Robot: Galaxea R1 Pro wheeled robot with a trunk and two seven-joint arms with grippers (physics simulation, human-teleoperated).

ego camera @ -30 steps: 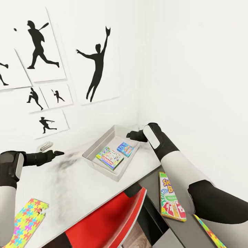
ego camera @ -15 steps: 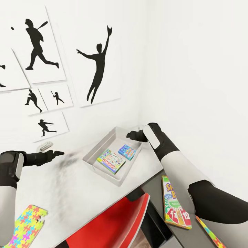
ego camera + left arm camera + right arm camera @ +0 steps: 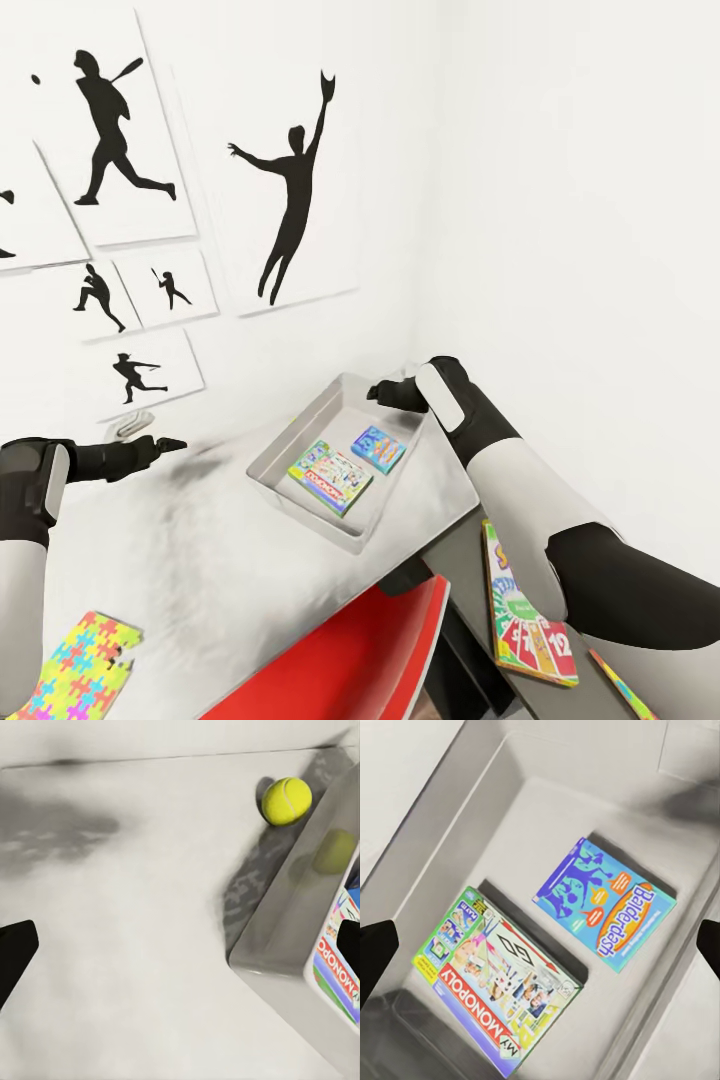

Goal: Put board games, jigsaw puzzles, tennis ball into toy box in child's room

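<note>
table (image 3: 210,560): pale desk top; toy box (image 3: 290,440) set at 1 o'clock.
toy box contents: Monopoly box (image 3: 499,979) and blue Balderdash box (image 3: 606,904), flat, apart.
Skip-Bo box (image 3: 525,620): 4 o'clock, long axis 12-to-6, right arm nearer.
jigsaw puzzle (image 3: 75,665): 8 o'clock.
tennis ball (image 3: 286,800): beside the box wall, left arm nearer.
left gripper (image 3: 165,444): opening cannot be judged.
right gripper (image 3: 385,392): spread wide, empty, over the box.

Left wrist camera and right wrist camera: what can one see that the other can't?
Left wrist camera alone: the yellow tennis ball on the table, just outside the toy box. Right wrist camera alone: the blue Balderdash game, lying flat in the box. Both: the grey toy box and the Monopoly game inside it, which the left one sees only by an edge.
</note>
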